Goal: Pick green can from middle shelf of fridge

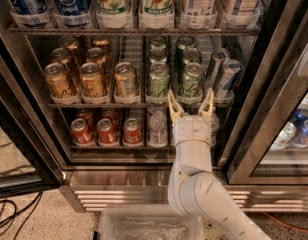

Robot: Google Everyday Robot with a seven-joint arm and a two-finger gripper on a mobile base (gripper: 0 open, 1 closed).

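The fridge [144,179] stands open in front of me. On the middle shelf [94,104] a dark green can [191,81] stands at the front of its lane, with more dark green cans behind it. My gripper [191,104] is open, its two tan fingers pointing up just below and in front of that can, one on each side of its base, not touching it. The white arm rises from the lower right.
Paler green cans [158,80] fill the lane to the left, gold-orange cans [91,79] further left, slim silver-blue cans [225,79] to the right. Tall bottles [113,4] stand on the rack above, red cans [106,130] and a water bottle [156,126] below. A glass door [274,94] stands at right.
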